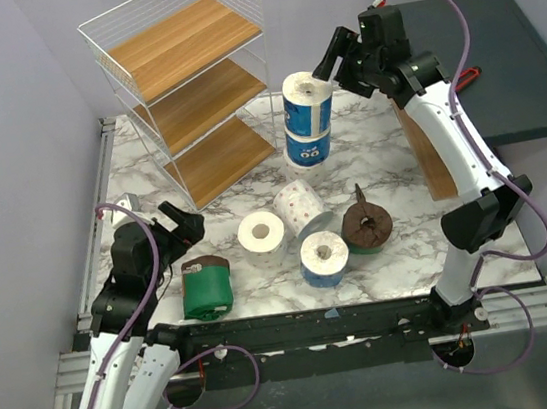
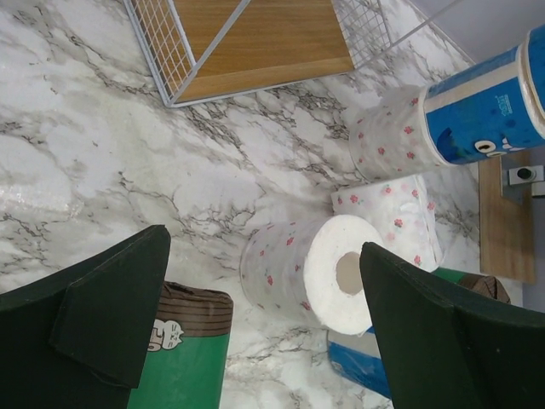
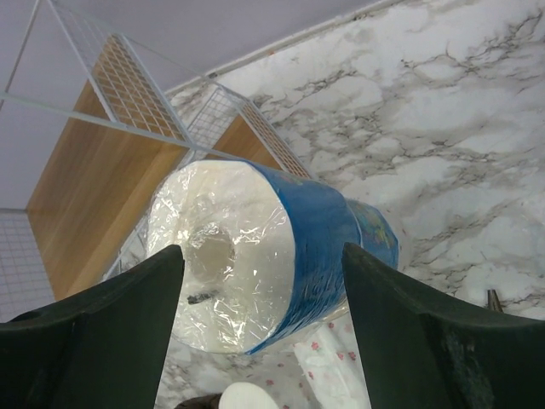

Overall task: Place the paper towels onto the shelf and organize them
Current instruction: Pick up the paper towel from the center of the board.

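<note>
the shelf (image 1: pixel 182 45) stands at the far left corner of the desk (image 1: pixel 386 139). just off its right side, toward the far edge, two blue rolls make a slightly leaning stack, the top blue roll (image 1: pixel 307 102) on the lower blue roll (image 1: pixel 308 146). the right jaws are spread wide at the top one's upper end. in the right wrist view they flank its plastic-covered end face (image 3: pixel 230 256) closely. whether they press the wrap cannot be told, nor whether the stack rests on the desk. the other rolls cluster toward the middle of the near edge. a speckled roll (image 1: pixel 262 234) stands on end with its core facing up. a second speckled roll (image 1: pixel 298 199) lies just behind it, a third blue roll (image 1: pixel 324 256) stands on end beside it, and a brown-topped roll (image 1: pixel 365 223) stands to the right of that. a green roll (image 1: pixel 207 286) lies on its side nearer the near left corner. the left jaws gape wide and hold nothing, hanging near the left edge just above the green roll. in the left wrist view the first speckled roll (image 2: pixel 281 273) shows between them. a wooden board (image 1: pixel 429 159) lies along the right edge, and a dark box (image 1: pixel 497 64) sits past the far right corner.
</note>
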Controlling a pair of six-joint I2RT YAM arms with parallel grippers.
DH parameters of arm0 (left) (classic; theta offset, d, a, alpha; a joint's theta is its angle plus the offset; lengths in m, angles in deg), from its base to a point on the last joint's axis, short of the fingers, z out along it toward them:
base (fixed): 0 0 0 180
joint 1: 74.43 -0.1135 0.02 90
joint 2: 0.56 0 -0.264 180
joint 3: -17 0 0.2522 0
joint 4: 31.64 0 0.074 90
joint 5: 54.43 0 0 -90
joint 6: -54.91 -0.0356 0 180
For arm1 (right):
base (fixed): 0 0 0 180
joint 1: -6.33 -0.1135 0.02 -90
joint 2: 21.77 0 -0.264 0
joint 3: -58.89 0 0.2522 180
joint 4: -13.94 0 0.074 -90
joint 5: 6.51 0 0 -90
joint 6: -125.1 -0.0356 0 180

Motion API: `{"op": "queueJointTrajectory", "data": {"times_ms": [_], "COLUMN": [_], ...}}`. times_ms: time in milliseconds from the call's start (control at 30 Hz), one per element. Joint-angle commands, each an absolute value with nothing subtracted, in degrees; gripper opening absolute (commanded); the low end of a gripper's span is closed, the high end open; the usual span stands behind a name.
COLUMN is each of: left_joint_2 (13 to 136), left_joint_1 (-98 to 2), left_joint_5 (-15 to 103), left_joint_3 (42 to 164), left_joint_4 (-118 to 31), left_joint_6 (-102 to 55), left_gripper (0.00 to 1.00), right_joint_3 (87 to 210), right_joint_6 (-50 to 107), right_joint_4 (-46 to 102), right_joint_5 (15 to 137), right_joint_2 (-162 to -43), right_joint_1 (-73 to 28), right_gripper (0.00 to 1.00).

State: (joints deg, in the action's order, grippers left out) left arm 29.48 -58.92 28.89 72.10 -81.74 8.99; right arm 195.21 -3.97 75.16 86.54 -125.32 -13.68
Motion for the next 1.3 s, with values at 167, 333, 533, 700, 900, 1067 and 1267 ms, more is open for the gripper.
{"op": "queueJointTrajectory", "data": {"times_ms": [167,333,533,700,900,1067,1267], "left_joint_2": [30.78,30.85,30.85,30.99,31.07,31.04,30.89], "left_joint_1": [-58.60,-58.60,-58.61,-58.61,-58.60,-58.60,-58.60], "left_joint_5": [32.46,33.26,33.36,33.52,34.15,34.51,34.53], "left_joint_3": [69.72,69.02,68.74,68.23,67.77,67.57,67.52], "left_joint_4": [-79.07,-78.47,-78.45,-78.27,-78.27,-78.27,-78.71], "left_joint_6": [10.13,10.53,10.50,10.58,10.87,11.03,11.15], "left_gripper": [0.97,0.97,0.96,0.96,0.95,0.95,0.95], "right_joint_3": [192.21,190.98,190.95,191.69,191.79,190.55,189.71], "right_joint_6": [-1.57,-1.46,-1.02,-0.46,0.50,0.84,1.07], "right_joint_4": [75.62,75.21,75.46,76.34,77.44,77.38,76.64], "right_joint_5": [85.55,85.66,85.81,86.45,87.92,87.89,87.89], "right_joint_2": [-126.54,-126.63,-127.23,-128.16,-128.21,-127.97,-126.98], "right_joint_1": [-15.63,-15.93,-16.88,-17.82,-18.57,-18.68,-18.71], "right_gripper": [0.79,0.79,0.79,0.76,0.73,0.67,0.54]}}
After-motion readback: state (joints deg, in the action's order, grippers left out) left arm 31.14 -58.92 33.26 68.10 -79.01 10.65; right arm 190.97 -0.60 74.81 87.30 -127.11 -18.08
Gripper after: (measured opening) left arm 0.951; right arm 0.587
